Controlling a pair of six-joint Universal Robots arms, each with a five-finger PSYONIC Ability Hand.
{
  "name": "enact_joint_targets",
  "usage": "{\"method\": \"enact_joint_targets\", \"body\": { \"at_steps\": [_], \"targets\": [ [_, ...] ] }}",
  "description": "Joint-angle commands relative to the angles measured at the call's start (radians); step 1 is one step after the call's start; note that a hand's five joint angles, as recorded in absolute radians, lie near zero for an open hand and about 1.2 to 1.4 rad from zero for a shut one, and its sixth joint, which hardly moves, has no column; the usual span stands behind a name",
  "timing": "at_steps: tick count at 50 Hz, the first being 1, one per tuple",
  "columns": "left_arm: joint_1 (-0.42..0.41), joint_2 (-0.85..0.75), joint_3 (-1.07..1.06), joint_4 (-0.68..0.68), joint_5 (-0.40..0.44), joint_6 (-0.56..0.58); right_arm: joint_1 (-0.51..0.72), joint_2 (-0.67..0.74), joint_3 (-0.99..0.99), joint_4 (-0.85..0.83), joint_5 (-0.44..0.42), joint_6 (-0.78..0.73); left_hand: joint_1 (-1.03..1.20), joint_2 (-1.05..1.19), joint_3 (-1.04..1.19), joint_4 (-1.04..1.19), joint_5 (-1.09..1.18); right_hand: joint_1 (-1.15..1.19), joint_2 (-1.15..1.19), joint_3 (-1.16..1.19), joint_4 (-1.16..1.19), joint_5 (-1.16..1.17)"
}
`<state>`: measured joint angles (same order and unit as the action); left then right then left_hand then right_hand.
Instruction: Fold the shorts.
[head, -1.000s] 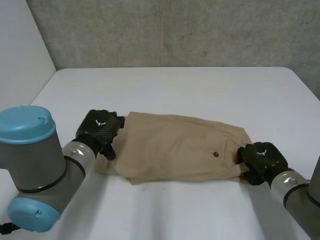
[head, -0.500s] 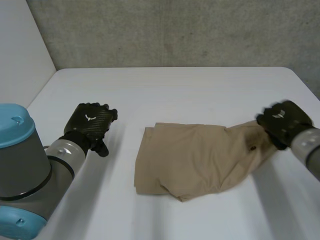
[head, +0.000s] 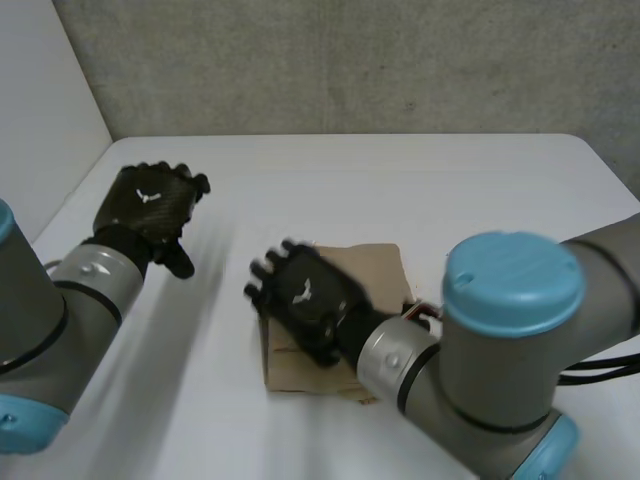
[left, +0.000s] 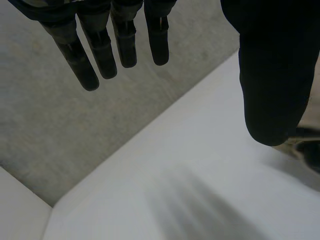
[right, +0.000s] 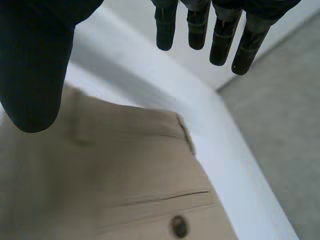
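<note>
Folded tan shorts (head: 375, 268) under the right hand (head: 305, 298)

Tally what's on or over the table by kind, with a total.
Shorts, tan, folded: 1, shorts
Hands, black, open: 2, left hand, right hand
Table, white: 1, table
Total: 4

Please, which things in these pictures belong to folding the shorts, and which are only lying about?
Belong to the job:
- tan shorts, folded on the table
- right robot hand, open over them
- left robot hand, open, apart from them

Only surroundings:
- white table
- grey wall
</note>
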<state>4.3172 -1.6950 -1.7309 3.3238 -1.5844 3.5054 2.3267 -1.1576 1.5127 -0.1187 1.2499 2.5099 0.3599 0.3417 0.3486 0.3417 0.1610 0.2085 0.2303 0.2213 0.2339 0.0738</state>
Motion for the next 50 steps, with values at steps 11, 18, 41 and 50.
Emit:
{"method": "enact_joint_targets", "body": {
  "at_steps": [11, 18, 41, 50],
  "targets": [
    [-0.272, -0.311, 0.321, -0.096, -0.005, -0.180, -0.270, -0.093, -0.019, 0.106, 0.117, 0.465, -0.008, 0.010, 0.003, 0.010, 0.016, -0.034, -0.056, -0.047, -0.059, -0.074],
    [-0.315, -0.499, 0.395, -0.213, -0.207, -0.264, -0.273, 0.096, -0.063, 0.154, 0.115, 0.431, -0.035, -0.017, -0.023, -0.017, -0.010, -0.034, -0.056, -0.047, -0.059, -0.074],
    [-0.309, -0.142, 0.358, -0.222, -0.186, -0.269, -0.285, -0.146, -0.134, 0.108, 0.262, 0.394, -0.170, -0.152, -0.159, -0.152, -0.145, -0.034, -0.056, -0.047, -0.059, -0.074],
    [-0.059, 0.015, 0.502, -0.378, -0.152, -0.270, -0.364, -0.323, -0.233, 0.187, 0.523, 0.396, -0.179, -0.160, -0.167, -0.160, -0.154, -0.034, -0.056, -0.047, -0.059, -0.074]
  ]
}}
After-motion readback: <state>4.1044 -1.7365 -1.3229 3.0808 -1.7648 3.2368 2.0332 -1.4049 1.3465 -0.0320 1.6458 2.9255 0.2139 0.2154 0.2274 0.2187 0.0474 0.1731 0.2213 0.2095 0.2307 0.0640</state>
